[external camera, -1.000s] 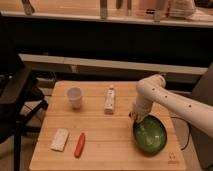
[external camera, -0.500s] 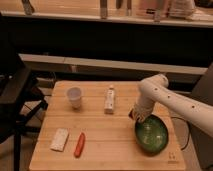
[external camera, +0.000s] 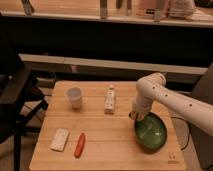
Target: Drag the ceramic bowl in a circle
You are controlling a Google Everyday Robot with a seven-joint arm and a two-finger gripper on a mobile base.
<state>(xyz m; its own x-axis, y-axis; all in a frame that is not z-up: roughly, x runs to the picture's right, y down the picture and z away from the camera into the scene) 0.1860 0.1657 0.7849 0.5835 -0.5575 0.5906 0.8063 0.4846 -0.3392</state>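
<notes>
The ceramic bowl point(external camera: 151, 132) is wide, shallow and glossy green with a dark rim. It hangs tilted from my gripper over the right side of the wooden table point(external camera: 105, 150). My gripper point(external camera: 135, 115) reaches down from the white arm point(external camera: 170, 100) to the bowl's upper left rim and holds it there. The arm comes in from the right.
A small whitish cup point(external camera: 74, 97) stands at the back left. A white bottle point(external camera: 109, 99) lies at the back middle. A pale sponge-like block point(external camera: 60, 139) and a red-orange carrot-like item point(external camera: 80, 144) lie at the front left. A dark chair point(external camera: 15, 100) stands left of the table.
The bowl and gripper have hardly moved. The other objects have not moved.
</notes>
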